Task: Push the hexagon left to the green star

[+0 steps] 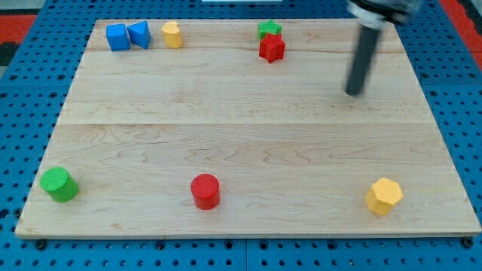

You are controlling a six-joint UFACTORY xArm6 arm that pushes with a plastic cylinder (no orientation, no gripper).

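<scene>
My tip (353, 92) far above yellow hexagon (384, 196); green star (269, 29) top.

My tip (353, 92) stands at the counter's (241, 143) upper right, well apart from the yellow hexagon (384, 196) near the bottom right. The green star (269, 30) touches the red star (271, 49) at the top.

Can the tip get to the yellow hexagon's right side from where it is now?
Probably yes. My tip sits near the view's upper right, the yellow hexagon near the lower right, with bare board between them. No block stands in that stretch, and there is some board to the hexagon's right.
</scene>
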